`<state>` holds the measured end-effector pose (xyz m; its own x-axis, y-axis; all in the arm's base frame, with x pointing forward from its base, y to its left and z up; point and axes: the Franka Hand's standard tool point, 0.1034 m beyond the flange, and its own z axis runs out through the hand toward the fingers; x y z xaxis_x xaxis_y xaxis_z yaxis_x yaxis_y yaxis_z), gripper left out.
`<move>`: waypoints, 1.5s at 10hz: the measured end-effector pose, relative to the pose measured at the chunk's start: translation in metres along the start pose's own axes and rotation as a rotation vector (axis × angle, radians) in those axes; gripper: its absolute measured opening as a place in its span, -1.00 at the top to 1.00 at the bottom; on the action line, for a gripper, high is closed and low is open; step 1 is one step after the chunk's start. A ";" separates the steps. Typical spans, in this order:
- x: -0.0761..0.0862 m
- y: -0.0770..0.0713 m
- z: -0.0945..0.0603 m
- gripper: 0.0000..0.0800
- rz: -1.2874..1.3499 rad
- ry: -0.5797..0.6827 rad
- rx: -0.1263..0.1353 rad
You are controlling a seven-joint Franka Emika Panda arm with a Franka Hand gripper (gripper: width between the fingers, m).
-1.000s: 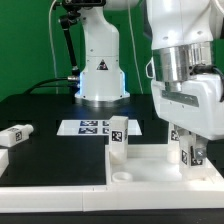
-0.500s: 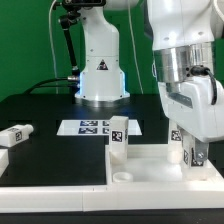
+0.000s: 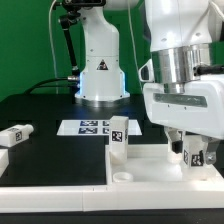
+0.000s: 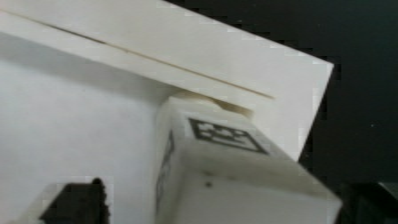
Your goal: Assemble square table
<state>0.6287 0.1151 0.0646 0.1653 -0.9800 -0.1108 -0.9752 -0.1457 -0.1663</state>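
The white square table panel [image 3: 150, 166] lies at the exterior view's lower right. One tagged leg post [image 3: 118, 135] stands upright on its far-left corner. A second tagged leg post [image 3: 197, 155] stands at the panel's right corner, and my gripper [image 3: 192, 150] straddles it from above. In the wrist view this leg [image 4: 222, 150] fills the space between the fingers, over the panel [image 4: 71, 120]. The dark finger [image 4: 75, 200] stands apart from the leg's side, so the gripper [image 4: 231, 208] looks open. A third leg [image 3: 15, 134] lies on the black table at the exterior view's left.
The marker board [image 3: 90, 127] lies behind the panel, in front of the arm's base [image 3: 100, 75]. A long white border bar [image 3: 60, 190] runs along the front edge. Black table surface [image 3: 50, 155] lies left of the panel.
My hand has turned about its vertical axis over the right leg and now shows its broad side. Its gripper has opened wider. The legs and panel have not moved.
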 end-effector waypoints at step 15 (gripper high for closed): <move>-0.020 0.000 -0.001 -0.62 -1.040 0.042 -0.032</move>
<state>0.6257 0.1346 0.0680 0.9219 -0.3724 0.1069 -0.3578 -0.9242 -0.1338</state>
